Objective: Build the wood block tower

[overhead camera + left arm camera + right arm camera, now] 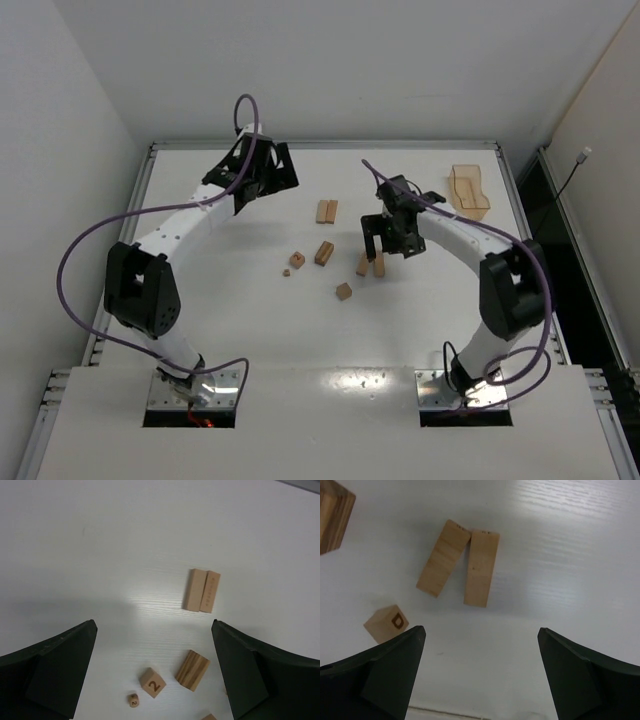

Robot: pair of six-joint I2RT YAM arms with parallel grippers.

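Left fingers (55,672) and right fingers (382,677) spread wide, empty, only the right seemingly poised to grasp the wood blocks (481,567) lying just ahead.

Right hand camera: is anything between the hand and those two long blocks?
No. The right wrist view shows only bare table between the open right hand and the two long blocks.

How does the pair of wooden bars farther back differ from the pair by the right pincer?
The far pair lies flush and parallel; the near pair touches at one end and splays apart. The far pair sits off by itself; the near pair lies close to the right pincer. Both are light wood, lying flat.
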